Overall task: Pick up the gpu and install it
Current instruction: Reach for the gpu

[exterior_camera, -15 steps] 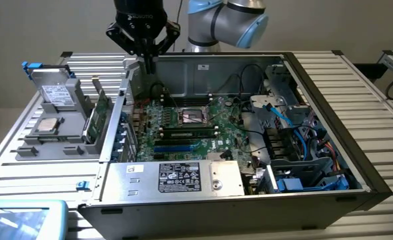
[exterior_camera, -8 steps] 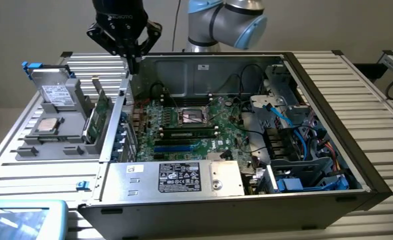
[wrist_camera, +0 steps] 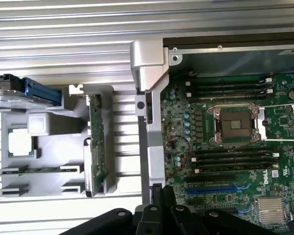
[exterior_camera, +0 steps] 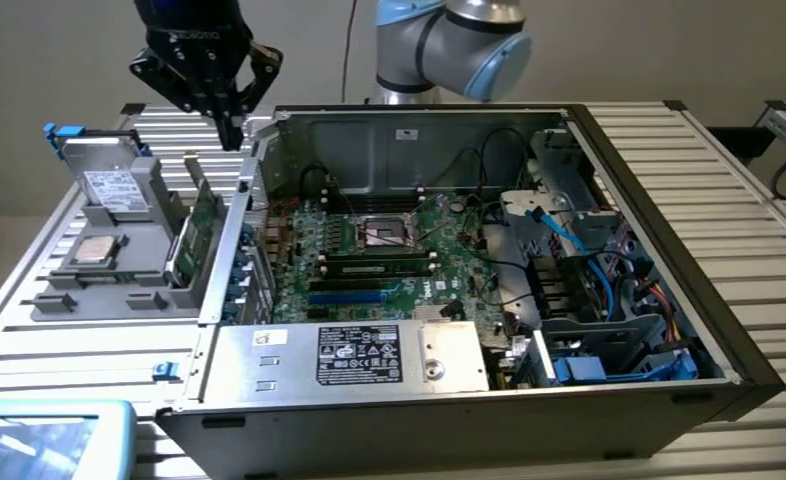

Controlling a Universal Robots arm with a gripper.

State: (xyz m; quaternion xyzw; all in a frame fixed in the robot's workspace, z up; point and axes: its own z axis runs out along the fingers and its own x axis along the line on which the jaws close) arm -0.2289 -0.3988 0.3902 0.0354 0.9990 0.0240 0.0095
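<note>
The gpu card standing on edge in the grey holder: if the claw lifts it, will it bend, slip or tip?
Probably stiff: the gpu is a flat circuit board and stands straight on its edge. Likely light, being thin. It may tip if nudged sideways, since only the slots of the grey holder keep it upright.

The gpu [exterior_camera: 204, 224] stands in a holder [exterior_camera: 110, 300] beside the computer case [exterior_camera: 366, 140].
</note>
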